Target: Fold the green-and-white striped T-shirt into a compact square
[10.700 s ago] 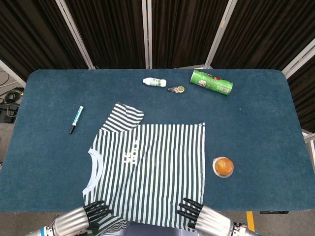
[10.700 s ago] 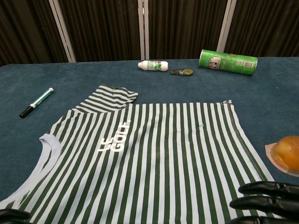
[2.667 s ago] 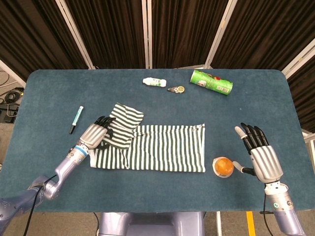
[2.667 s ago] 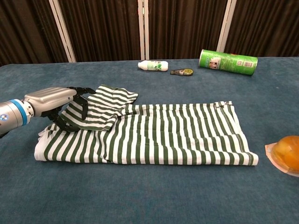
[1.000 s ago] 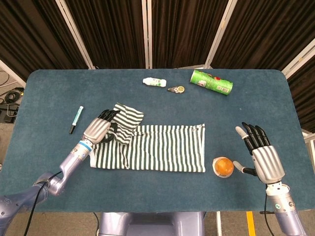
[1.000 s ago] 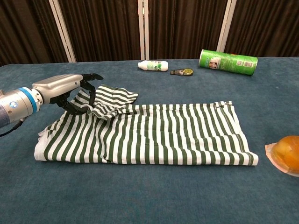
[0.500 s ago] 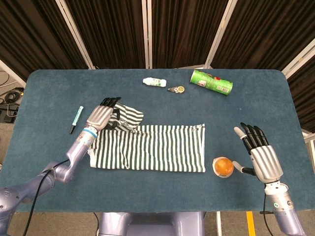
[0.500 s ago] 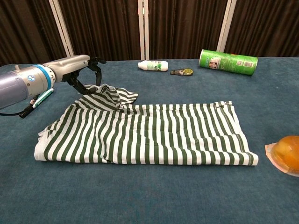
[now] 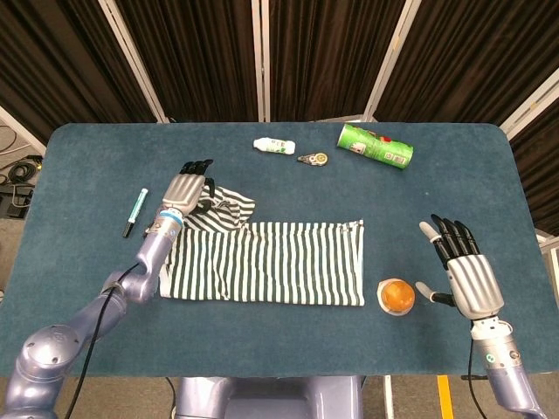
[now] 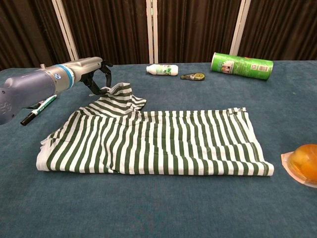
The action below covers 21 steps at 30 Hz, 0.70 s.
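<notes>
The green-and-white striped T-shirt [image 9: 271, 271] [image 10: 158, 144] lies folded into a long band across the middle of the blue table [image 9: 454, 192]. Its sleeve [image 9: 225, 206] [image 10: 119, 101] sticks out at the far left corner, with the edge lifted a little. My left hand [image 9: 185, 188] [image 10: 91, 72] is over that sleeve, fingers curled down and pinching its raised edge. My right hand [image 9: 463, 272] hovers with fingers spread and nothing in it, right of the shirt, near the table's front right; the chest view does not show it.
A marker pen [image 9: 134, 212] [image 10: 38, 108] lies left of the sleeve. At the back lie a white bottle [image 9: 274, 146] [image 10: 162, 70], a small tape dispenser [image 9: 312, 158] [image 10: 193, 76] and a green can [image 9: 375, 145] [image 10: 241, 65]. An orange bun in a wrapper [image 9: 396, 296] [image 10: 303, 163] sits by my right hand.
My left hand has moved away from me, and the shirt has been folded over into a long band. My right hand has risen and opened wider.
</notes>
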Each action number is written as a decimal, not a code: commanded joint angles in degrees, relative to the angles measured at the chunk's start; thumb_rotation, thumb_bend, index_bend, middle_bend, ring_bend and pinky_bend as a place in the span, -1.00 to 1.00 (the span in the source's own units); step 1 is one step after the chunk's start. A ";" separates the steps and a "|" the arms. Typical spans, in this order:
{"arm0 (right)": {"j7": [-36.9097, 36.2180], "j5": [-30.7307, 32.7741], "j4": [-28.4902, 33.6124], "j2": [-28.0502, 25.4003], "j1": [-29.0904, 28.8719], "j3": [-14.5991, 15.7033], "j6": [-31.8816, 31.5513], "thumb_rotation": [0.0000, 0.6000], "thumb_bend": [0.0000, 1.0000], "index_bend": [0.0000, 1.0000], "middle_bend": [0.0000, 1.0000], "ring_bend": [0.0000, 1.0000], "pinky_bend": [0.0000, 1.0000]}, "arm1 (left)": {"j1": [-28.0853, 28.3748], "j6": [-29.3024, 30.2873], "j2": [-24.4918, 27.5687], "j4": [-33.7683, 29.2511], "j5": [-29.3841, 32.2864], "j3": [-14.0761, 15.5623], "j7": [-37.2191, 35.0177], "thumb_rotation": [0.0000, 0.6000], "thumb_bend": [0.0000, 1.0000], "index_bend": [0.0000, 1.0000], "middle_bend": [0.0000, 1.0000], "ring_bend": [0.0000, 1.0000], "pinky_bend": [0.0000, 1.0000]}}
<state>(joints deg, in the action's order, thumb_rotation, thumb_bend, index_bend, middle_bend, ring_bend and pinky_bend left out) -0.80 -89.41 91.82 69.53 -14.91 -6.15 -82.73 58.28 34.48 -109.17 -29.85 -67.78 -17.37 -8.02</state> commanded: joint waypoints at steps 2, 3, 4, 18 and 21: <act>-0.24 0.22 -0.42 0.13 -0.05 -0.22 -0.01 1.00 -0.93 -0.72 -1.00 -1.00 -1.00 | 2.76 -1.96 -2.79 4.83 0.73 -1.00 -0.22 1.00 0.21 0.39 -1.00 -1.00 -1.00; -0.22 0.31 -0.53 0.15 -0.05 -0.26 -0.01 1.00 -0.93 -0.72 -1.00 -1.00 -1.00 | 3.27 -2.39 -3.29 5.83 0.92 -1.21 -0.17 1.00 0.21 0.39 -1.00 -1.00 -1.00; -0.22 0.46 -0.62 0.16 -0.03 -0.32 0.02 1.00 -0.93 -0.72 -1.00 -1.00 -1.00 | 3.77 -2.81 -3.79 6.82 1.19 -1.47 -0.11 1.00 0.21 0.39 -1.00 -1.00 -1.00; -0.70 1.42 -1.04 -0.09 0.07 -0.92 0.01 1.00 -0.93 -0.72 -1.00 -1.00 -1.00 | 8.30 -8.49 -8.23 18.81 4.75 -4.05 5.65 1.00 0.28 0.40 -1.00 -1.00 -1.00; -0.63 1.46 -1.05 -0.06 0.09 -0.95 -0.02 1.00 -0.93 -0.72 -1.00 -1.00 -1.00 | 8.67 -8.69 -8.61 19.73 5.12 -4.35 7.00 1.00 0.28 0.39 -1.00 -1.00 -1.00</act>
<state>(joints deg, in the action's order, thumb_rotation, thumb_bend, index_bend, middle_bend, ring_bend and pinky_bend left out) -1.42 -87.95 90.77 69.47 -14.82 -7.10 -82.75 66.69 26.06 -117.52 -10.43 -62.96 -21.46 -1.47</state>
